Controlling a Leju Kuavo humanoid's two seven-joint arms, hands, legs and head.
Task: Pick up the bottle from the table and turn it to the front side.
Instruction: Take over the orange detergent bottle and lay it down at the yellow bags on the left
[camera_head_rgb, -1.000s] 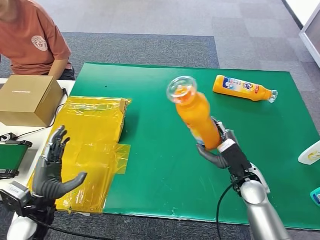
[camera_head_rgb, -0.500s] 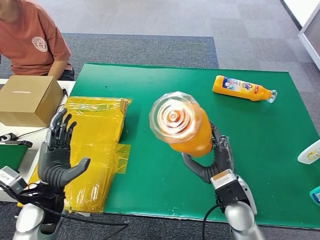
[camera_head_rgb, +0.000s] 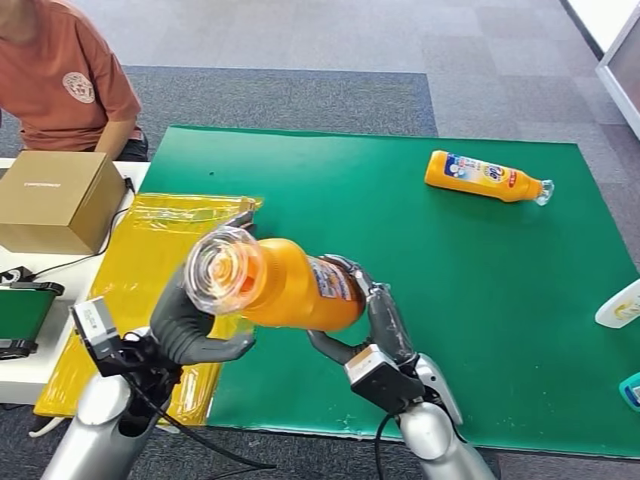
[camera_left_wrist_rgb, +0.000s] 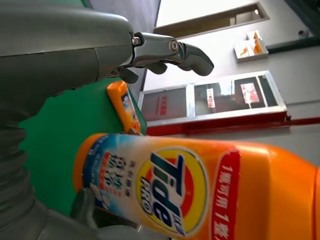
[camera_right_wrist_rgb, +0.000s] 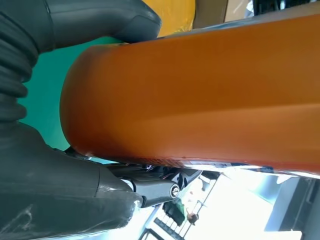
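Right robot hand (camera_head_rgb: 377, 325) gripping bottle (camera_head_rgb: 290, 285), lying level

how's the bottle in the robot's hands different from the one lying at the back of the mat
The held bottle is off the table, gripped by the right hand; the far bottle lies flat on the green mat. The held one's cap points left, the far one's right. Both are orange with labels.

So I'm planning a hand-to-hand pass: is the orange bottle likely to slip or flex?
The orange bottle looks rigid, holding its shape in the right hand. Its glossy label and smooth sides suggest it may slip. It looks full, so probably heavy.
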